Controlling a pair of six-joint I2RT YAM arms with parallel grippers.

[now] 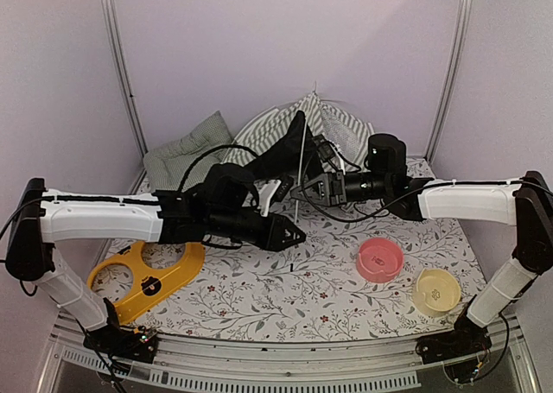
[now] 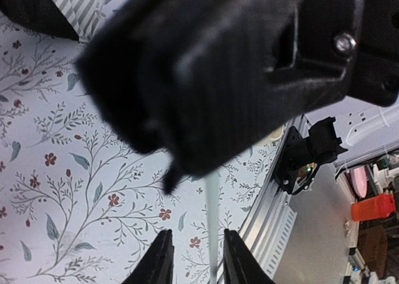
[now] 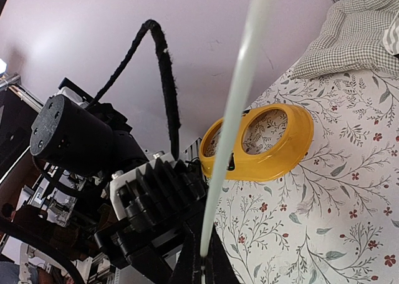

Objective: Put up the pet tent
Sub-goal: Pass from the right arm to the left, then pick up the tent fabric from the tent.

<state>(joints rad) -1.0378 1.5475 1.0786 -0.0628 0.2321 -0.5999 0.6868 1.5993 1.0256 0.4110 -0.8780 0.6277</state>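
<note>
At mid-table our right gripper (image 3: 201, 266) pinches a thin pole (image 3: 227, 128), our left gripper (image 2: 196, 259) narrowly open around it; the pet tent (image 1: 259, 132) slumps by the back wall. We judge pole-raising underway; next needs a firm left grip.

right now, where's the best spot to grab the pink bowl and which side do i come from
Probably the rim of the pink bowl, from straight above, one finger inside and one outside. It sits upright, mouth open, so the thin wall is the pinchable part. Take the rim's left side, away from the cream bowl near its right.
</note>
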